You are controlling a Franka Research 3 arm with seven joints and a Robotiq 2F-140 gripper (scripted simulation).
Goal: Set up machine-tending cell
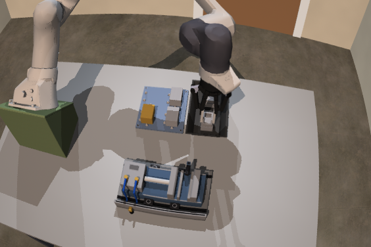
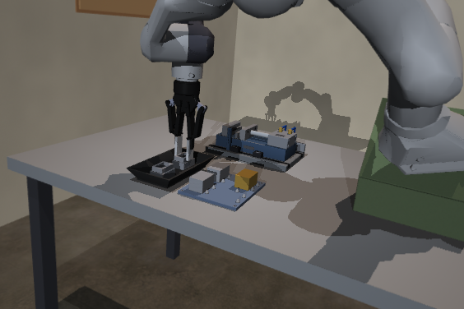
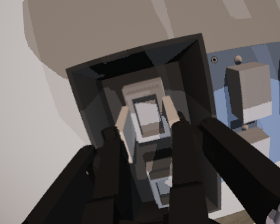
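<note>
My gripper (image 1: 208,117) reaches straight down into the black outfeed tray and is shut on a grey finished part (image 3: 147,117), pocket up, low inside the tray; it also shows in the exterior view (image 2: 181,160). I cannot tell whether the part touches the floor. A second finished part (image 2: 162,167) lies flat in the same tray, beside the fingers. Two aluminium blanks (image 1: 175,96) (image 1: 172,116) and one brass blank (image 1: 147,113) lie on the blue infeed plate (image 1: 162,111). The vise (image 1: 164,185) stands open at the table's front, with nothing in its opening.
The infeed plate sits right beside the tray, with small pins along its edges. The vise has blue hoses (image 1: 131,188) on its left block. The arm's green base (image 1: 39,126) stands at the left table edge.
</note>
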